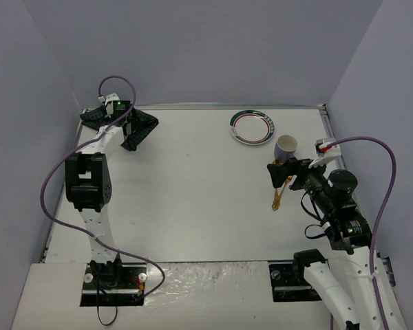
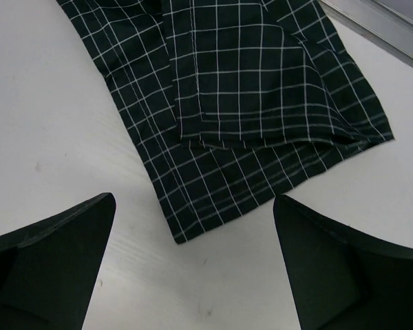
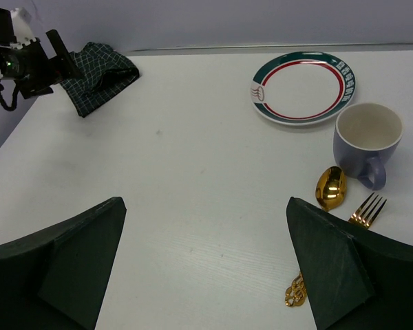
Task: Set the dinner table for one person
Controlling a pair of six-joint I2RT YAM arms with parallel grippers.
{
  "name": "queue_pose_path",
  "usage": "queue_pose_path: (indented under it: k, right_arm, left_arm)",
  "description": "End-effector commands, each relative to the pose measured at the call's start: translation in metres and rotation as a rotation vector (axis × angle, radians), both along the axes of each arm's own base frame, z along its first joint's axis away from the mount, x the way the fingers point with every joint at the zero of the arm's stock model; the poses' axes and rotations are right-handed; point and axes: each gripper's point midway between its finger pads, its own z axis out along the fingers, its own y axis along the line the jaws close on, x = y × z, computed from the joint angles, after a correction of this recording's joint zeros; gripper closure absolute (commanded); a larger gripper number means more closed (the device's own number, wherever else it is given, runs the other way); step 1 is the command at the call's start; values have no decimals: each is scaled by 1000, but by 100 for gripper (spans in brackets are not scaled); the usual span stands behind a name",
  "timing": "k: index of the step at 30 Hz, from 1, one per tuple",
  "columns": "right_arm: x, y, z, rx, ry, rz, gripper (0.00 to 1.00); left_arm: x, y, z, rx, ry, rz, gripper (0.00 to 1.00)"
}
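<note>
Left pincer [image 2: 193, 206], wide and empty just above the table [image 2: 55, 124], should descend squarely onto the near edge of the checked cloth [image 2: 248, 89] at the table's far-left corner before closing, while the right pincer [image 3: 206, 203], equally wide, hangs near the spoon [image 3: 330, 187] and fork [image 3: 367, 210].

Looks out over the white bench [image 3: 193, 151] between the two dark fingers of the right end effector [image 3: 205, 203], parted wide with nothing held. Finds at far right a round plate [image 3: 303, 89] ringed in green and red, in front of it a lilac mug [image 3: 368, 137] upright with its handle toward the camera, and just beside that a gold spoon [image 3: 330, 187] and a gold fork [image 3: 366, 210], their shafts hidden behind the right finger, with an ornate gold handle end showing lower down. Shows at far left a dark green checked cloth [image 3: 100, 75] bunched near the back edge, with the tip of the left arm [image 3: 17, 62] at its left side.
</note>
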Motion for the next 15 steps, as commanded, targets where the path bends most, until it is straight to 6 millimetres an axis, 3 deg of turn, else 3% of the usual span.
queue_pose_path:
  k: [1, 11, 15]
  right_arm:
    - [7, 11, 19, -3, -94, 60, 0]
    - [5, 12, 12, -5, -86, 69, 0]
    - [3, 12, 14, 4, -90, 68, 0]
  left_arm:
    - [30, 20, 3, -29, -48, 58, 4]
    - [40, 10, -54, -75, 66, 16, 14]
    - [36, 22, -74, -129, 120, 44, 28]
